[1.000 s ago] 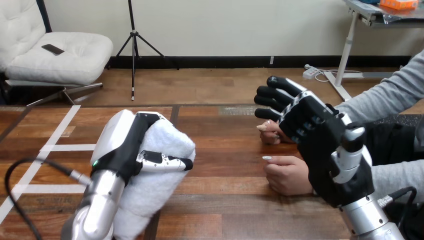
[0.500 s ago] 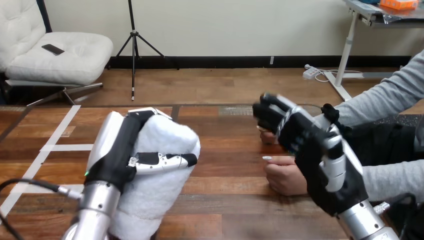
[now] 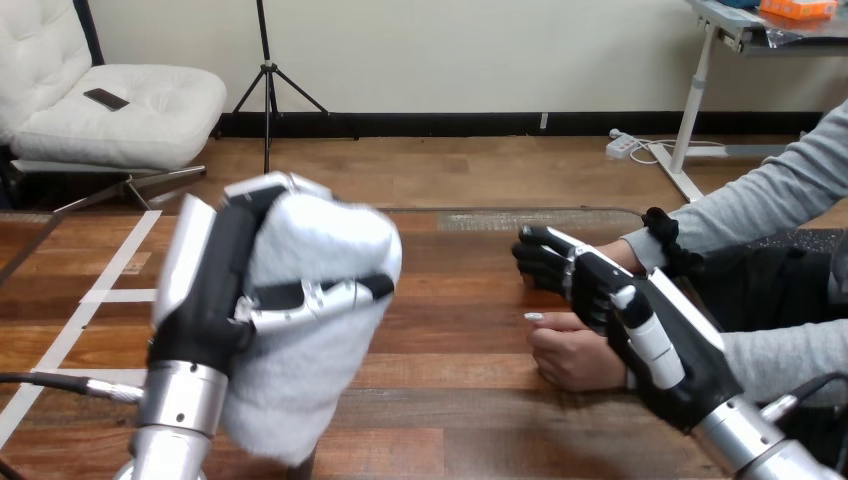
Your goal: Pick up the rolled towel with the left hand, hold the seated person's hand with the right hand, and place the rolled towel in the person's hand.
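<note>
My left hand (image 3: 205, 290) is raised over the left half of the table (image 3: 470, 410), shut on the white rolled towel (image 3: 310, 270). The thumb crosses the towel's front and the roll hangs down below the hand. My right hand (image 3: 655, 345) lies low at the right, on top of the person's farther hand. Its fingers (image 3: 545, 262) are nearly straight and cover that hand, so only the wrist (image 3: 630, 257) shows. The person's nearer hand (image 3: 572, 355) rests as a loose fist on the wood, just left of my right palm.
White tape lines (image 3: 110, 295) mark the table's left part. The table's far edge (image 3: 500, 211) runs across the middle of the view. The person's grey sleeves (image 3: 770, 200) come in from the right side.
My left hand has lifted the towel higher and a little forward. My right hand has dropped from above the person's hands onto the farther one, hiding its fingertips.
</note>
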Action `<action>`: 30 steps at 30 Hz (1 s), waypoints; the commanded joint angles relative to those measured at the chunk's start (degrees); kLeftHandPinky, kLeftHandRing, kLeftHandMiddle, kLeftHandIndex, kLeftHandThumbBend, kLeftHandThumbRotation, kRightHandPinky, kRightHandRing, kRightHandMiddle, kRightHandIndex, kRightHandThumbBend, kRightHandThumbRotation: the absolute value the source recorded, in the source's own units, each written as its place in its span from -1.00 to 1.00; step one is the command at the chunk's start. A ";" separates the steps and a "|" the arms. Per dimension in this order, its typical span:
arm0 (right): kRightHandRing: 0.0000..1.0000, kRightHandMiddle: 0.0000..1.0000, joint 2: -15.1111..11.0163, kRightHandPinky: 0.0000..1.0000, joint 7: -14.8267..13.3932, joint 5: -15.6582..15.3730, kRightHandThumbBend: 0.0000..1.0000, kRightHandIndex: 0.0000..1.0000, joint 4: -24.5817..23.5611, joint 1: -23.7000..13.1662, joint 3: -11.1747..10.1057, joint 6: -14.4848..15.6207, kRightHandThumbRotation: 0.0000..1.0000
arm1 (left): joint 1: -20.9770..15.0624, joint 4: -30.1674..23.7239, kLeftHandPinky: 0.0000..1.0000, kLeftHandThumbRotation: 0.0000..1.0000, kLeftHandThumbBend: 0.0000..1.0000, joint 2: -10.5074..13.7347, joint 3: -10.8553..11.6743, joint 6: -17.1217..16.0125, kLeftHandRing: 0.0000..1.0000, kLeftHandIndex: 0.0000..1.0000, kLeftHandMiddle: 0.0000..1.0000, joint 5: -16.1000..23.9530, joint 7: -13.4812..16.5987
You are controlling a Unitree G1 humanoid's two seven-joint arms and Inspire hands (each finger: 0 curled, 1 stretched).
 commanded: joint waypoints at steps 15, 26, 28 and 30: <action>0.82 0.79 -7.96 0.78 -3.61 -5.33 0.78 0.75 15.59 -15.84 -2.44 -11.49 1.00 | -4.86 -5.60 -0.48 -1.00 0.42 -3.81 3.87 -11.18 -0.39 -0.21 -0.28 -2.88 1.57; 0.75 0.73 -10.35 0.71 -6.92 -8.45 0.68 0.69 21.41 -18.89 -1.78 -14.67 1.00 | -5.07 -4.06 -0.45 -1.00 0.41 -4.66 4.32 -13.01 -0.36 -0.21 -0.27 -3.04 1.16; 0.75 0.73 -10.80 0.71 -7.34 -8.98 0.68 0.69 22.49 -19.47 -1.61 -15.35 1.00 | -5.15 -3.68 -0.45 -1.00 0.41 -4.73 4.40 -13.46 -0.36 -0.21 -0.27 -3.16 1.05; 0.74 0.72 -11.16 0.70 -7.76 -9.48 0.68 0.68 23.51 -19.97 -1.43 -16.21 1.00 | -5.19 -3.42 -0.44 -1.00 0.41 -4.80 4.47 -13.81 -0.36 -0.21 -0.27 -3.25 0.90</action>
